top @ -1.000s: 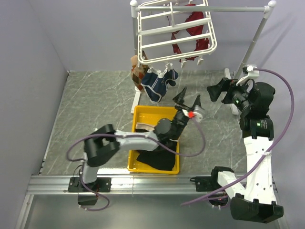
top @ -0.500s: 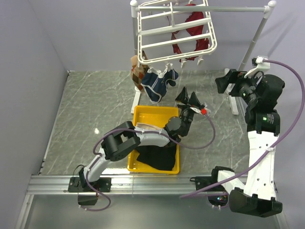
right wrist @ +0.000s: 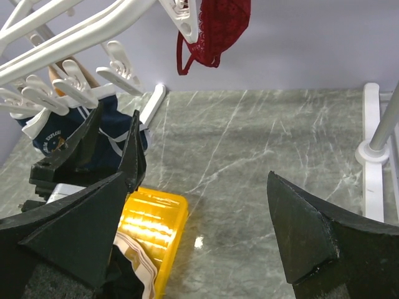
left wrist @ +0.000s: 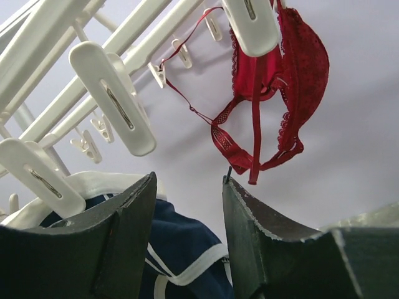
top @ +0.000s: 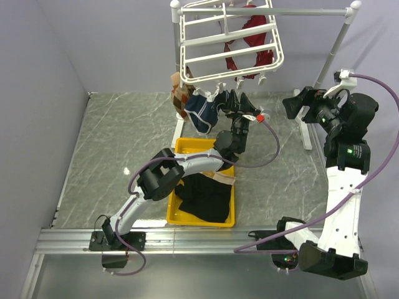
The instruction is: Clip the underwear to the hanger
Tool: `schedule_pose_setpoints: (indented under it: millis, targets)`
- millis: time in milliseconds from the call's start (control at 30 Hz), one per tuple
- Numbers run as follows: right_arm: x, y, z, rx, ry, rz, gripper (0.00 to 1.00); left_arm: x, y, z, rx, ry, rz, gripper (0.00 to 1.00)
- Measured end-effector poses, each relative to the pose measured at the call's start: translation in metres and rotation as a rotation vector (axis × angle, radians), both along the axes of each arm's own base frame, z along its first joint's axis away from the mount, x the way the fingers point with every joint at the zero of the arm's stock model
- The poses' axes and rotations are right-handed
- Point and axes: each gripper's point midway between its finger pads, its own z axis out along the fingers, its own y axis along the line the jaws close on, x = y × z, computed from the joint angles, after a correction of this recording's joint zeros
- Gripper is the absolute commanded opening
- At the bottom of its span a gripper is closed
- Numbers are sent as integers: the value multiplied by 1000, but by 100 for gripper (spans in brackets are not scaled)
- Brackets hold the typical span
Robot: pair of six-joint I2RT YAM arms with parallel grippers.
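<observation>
Moved level from over the yellow bin (top: 190, 146) within the past second, the left claw (top: 235, 99) now sits just under the dangling clips (left wrist: 112, 99) at the low edge of the hanger (top: 206, 39). Its fingers (left wrist: 118, 243) are narrower than before yet apart, with nothing between them. The right claw (top: 295, 104) has drawn back a little toward the white pole stand (top: 336, 43) and hangs beside the rack, its jaws spread wide and empty.

The underwear (top: 202, 196) lies in the bin on the grey marbled tabletop (top: 124, 143). Its black cloth is heaped toward the near end, and its tan waistband (top: 223, 179) shows at the bin's right side. Neither claw is on it.

Seen from the left wrist, white clips hang close above the fingertips. A navy pair with white trim (left wrist: 181, 249) shows behind and below them, and a red garment (left wrist: 293, 68) is clipped farther along the rack. From above, the navy pair hangs at the rack's near-left corner, beside a plaid item (top: 179, 93) by the stand's left post. The right wrist view shows the left claw raised just beside the navy pair, the bin below it.
</observation>
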Motion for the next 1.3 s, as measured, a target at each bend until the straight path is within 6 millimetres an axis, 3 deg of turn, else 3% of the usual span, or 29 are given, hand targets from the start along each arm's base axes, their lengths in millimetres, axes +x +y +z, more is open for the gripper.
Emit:
schedule_pose_setpoints:
  millis: [267,600,1033,1300]
  targets:
    - [1,5,-3,9,9,37,100,-3,-4,13,-18,-28,-19,53]
    - [-2,19,-5,33,31,127,100,-4,-6,12,-16,-28,-27,52]
    - [-2,19,-2,38,31,125,100,-4,-6,12,-7,-31,-27,55]
    - [2,13,5,64,24,83,100,-9,2,30,-6,-53,-19,60]
